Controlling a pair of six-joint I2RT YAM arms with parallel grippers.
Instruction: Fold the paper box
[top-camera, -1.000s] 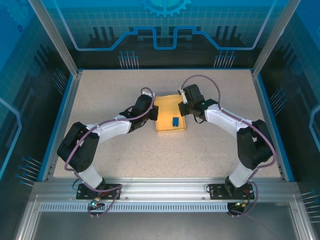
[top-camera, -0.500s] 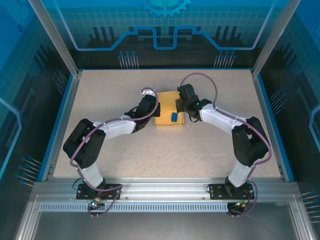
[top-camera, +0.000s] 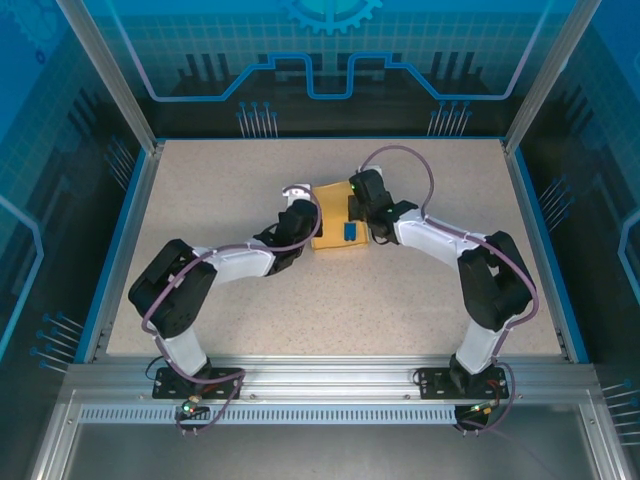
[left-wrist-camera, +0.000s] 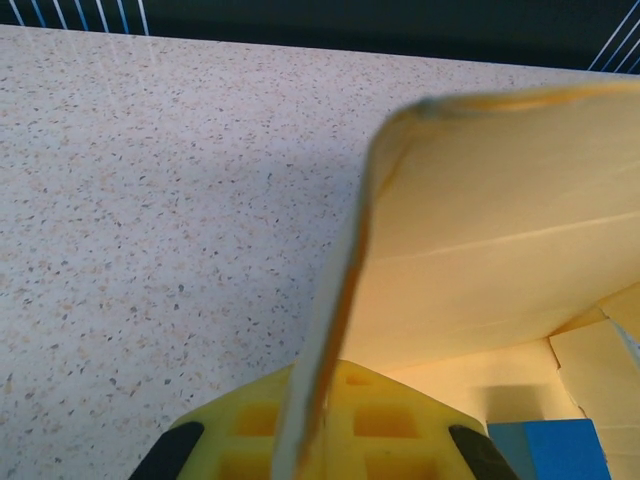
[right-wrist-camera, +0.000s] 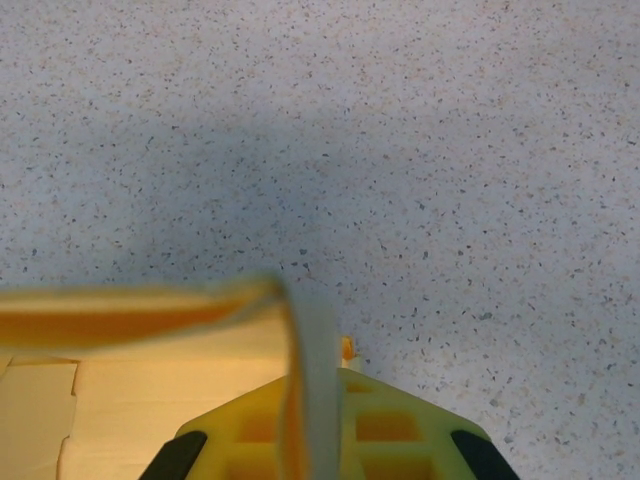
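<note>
The paper box (top-camera: 331, 214) lies pale yellow and half raised at the middle of the table. My left gripper (top-camera: 308, 222) is shut on its left wall, and my right gripper (top-camera: 358, 210) is shut on its right wall. In the left wrist view the thin wall (left-wrist-camera: 340, 300) stands on edge between the yellow fingers of the left gripper (left-wrist-camera: 320, 405), with a big flap (left-wrist-camera: 490, 240) leaning over the inside. In the right wrist view the box wall (right-wrist-camera: 305, 370) is pinched by the right gripper (right-wrist-camera: 318, 405). A small blue cube (top-camera: 349, 232) (left-wrist-camera: 555, 450) sits inside the box.
The speckled beige tabletop (top-camera: 250, 290) spreads on all sides of the box. A blue rim (top-camera: 125, 240) and metal posts (top-camera: 110, 80) bound it. Both arm bases stand at the near edge (top-camera: 320, 375).
Both grippers have moved slightly away from the arm bases with the box walls in them. The box has stayed about as wide and as long as before.
</note>
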